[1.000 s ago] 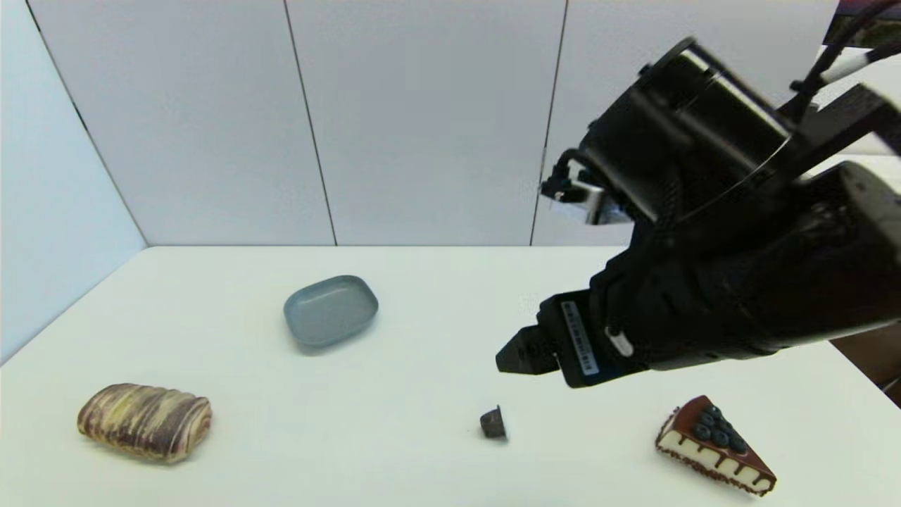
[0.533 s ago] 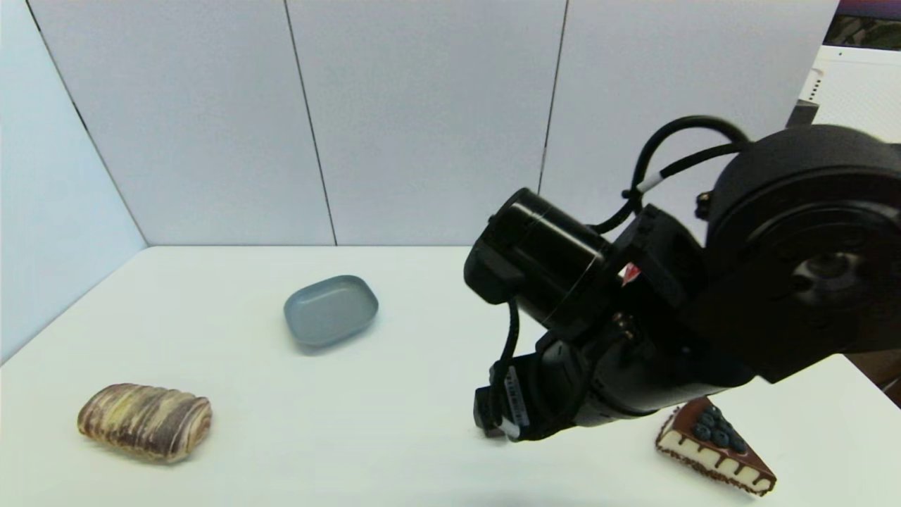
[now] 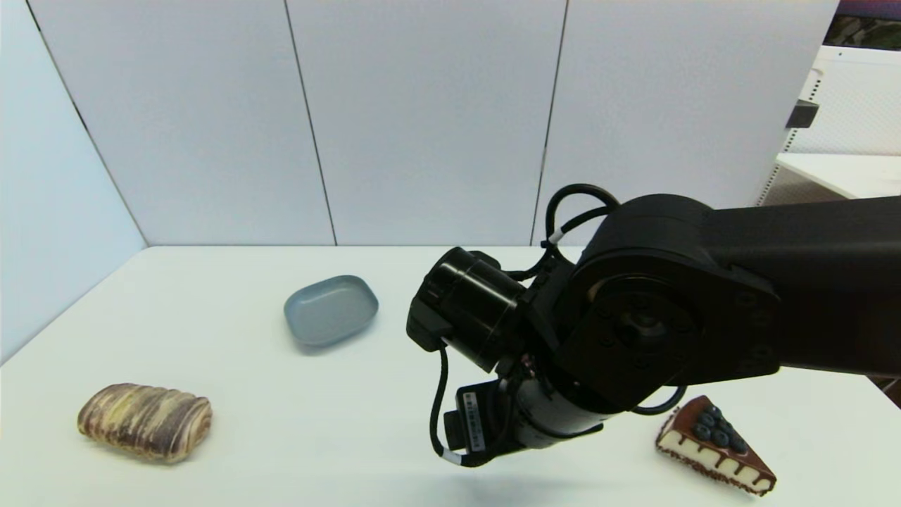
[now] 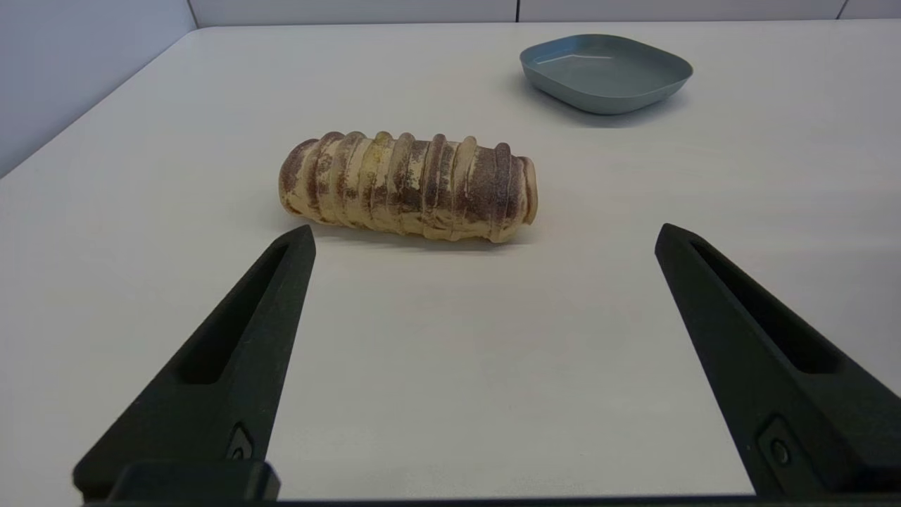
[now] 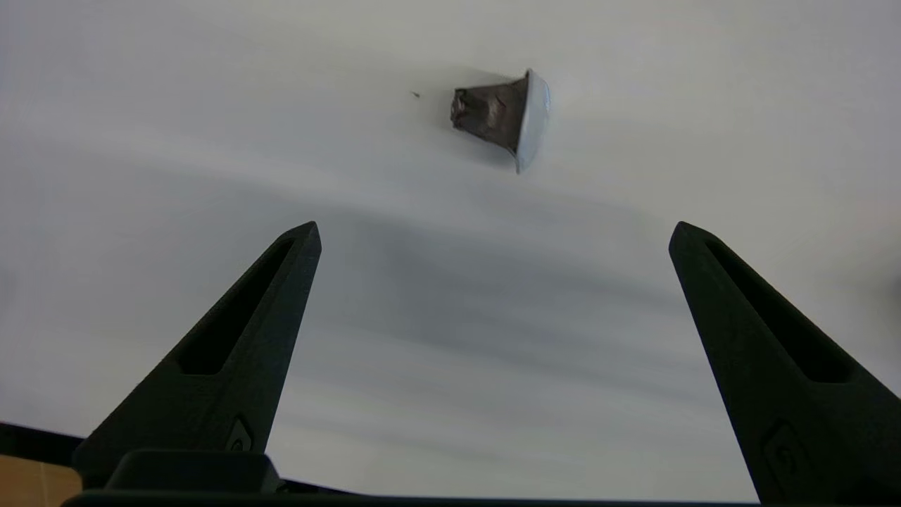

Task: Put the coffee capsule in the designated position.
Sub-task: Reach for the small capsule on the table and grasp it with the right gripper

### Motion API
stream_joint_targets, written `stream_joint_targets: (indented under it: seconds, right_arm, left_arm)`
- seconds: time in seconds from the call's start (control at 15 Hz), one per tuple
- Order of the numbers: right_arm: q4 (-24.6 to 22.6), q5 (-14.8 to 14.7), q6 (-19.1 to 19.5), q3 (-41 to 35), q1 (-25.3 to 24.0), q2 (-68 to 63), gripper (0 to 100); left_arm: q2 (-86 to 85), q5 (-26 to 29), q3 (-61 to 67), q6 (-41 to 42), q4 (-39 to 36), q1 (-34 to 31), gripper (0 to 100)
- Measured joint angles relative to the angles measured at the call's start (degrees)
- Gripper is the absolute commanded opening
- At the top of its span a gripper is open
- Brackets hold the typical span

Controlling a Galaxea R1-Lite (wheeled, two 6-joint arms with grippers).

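The right gripper (image 5: 493, 232) hung over the tabletop (image 3: 352, 436) near its front edge, fingers spread wide. The coffee capsule (image 5: 501, 117) lay on its side just beyond them, untouched. The left gripper (image 4: 482, 236), also wide, faced a bread roll (image 4: 408, 186).

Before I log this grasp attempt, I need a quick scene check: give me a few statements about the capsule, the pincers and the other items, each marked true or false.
1. The right pincer is open, and the coffee capsule lies on the table beyond its fingertips. True.
2. The capsule stands upright on its rim. False: it lies on its side.
3. The left pincer is open and holds nothing. True.
4. The bread roll sits in the grey-blue tray. False: the roll lies on bare table, apart from the tray.
5. The cake slice lies on the robot's left. False: it lies on the right, near the right arm.
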State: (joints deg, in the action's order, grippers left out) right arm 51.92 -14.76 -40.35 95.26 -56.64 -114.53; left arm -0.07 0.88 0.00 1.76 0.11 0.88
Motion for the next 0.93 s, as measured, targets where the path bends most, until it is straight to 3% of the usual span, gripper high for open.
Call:
stream_joint_targets:
  seconds: [0.93]
  right_arm:
    - [-0.2,0.1,0.1,4.1,1.7,-7.0,100]
  left_arm:
    - [0.0,0.0,0.0,0.0,0.0,0.0,100]
